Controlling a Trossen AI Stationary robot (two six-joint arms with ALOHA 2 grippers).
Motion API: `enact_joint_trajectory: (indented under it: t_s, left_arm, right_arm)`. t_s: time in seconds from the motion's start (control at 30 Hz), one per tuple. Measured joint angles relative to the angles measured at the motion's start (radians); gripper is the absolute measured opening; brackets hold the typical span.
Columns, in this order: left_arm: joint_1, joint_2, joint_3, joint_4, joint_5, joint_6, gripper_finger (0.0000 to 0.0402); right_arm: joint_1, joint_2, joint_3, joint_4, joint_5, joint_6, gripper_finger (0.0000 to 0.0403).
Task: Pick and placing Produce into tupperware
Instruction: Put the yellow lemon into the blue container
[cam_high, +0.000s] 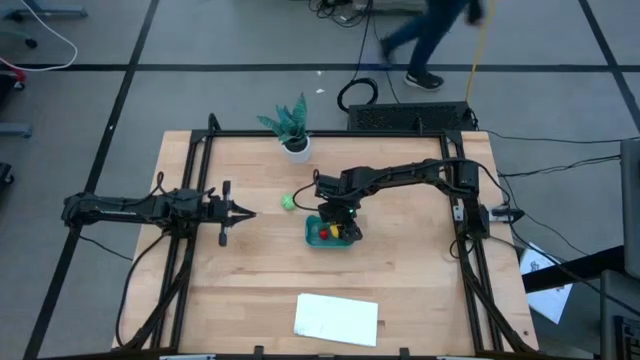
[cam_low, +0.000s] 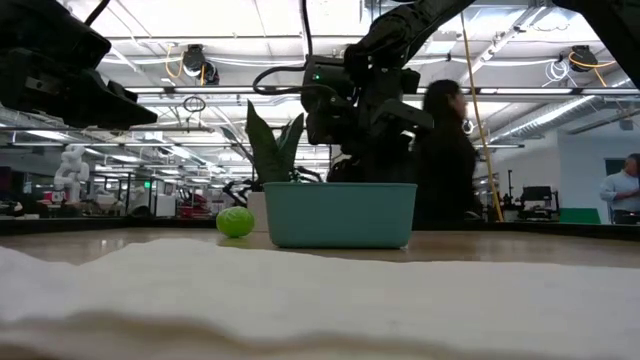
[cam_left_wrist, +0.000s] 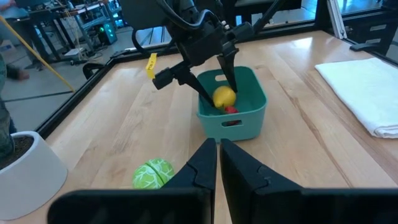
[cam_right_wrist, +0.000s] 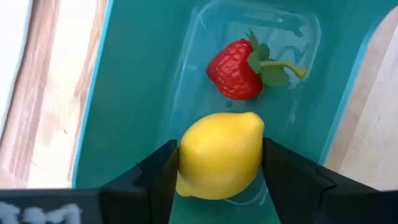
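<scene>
The teal tupperware (cam_high: 312, 235) (cam_left_wrist: 244, 124) stands near the table's middle. My right gripper (cam_high: 342, 215) (cam_right_wrist: 219, 165) reaches down into it and is shut on the yellow lemon (cam_right_wrist: 217, 162) (cam_left_wrist: 224, 96). The red strawberry (cam_right_wrist: 239, 68) lies on the container's floor just left of the lemon. The round green piece (cam_high: 288, 202) (cam_low: 235, 221) (cam_left_wrist: 152, 174) rests on the wood, to the left of the container. My left gripper (cam_high: 248, 212) (cam_left_wrist: 219, 155) hovers shut at the table's left, pointing toward the green piece. My right gripper pinches the lemon across its middle, one finger (cam_right_wrist: 158, 177) on one side (cam_right_wrist: 186, 162) and the other finger (cam_right_wrist: 286, 177) on the opposite side. The fingers come from above, pointing down into the container. The lemon is held low in the container, beside the strawberry.
A potted green plant in a white pot (cam_high: 295, 135) (cam_left_wrist: 25, 162) stands near the far edge. A flat white sheet (cam_high: 337, 318) (cam_left_wrist: 367, 87) lies near the near edge. A person (cam_high: 430, 40) (cam_low: 445, 150) walks beyond the far edge. Bare wood surrounds the container.
</scene>
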Motion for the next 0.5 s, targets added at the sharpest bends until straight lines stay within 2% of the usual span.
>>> enact_joint_trajectory:
  t_s: [0.27,0.5]
  left_arm:
    - [0.0,0.0,0.0,0.0,0.0,0.0,0.0026]
    - [0.0,0.0,0.0,0.0,0.0,0.0,0.0026]
  right_arm:
    - [0.0,0.001,-0.001,-0.001,0.003,0.0,0.0202]
    - [0.006,0.002,-0.002,-0.001,0.014,0.015,0.0226]
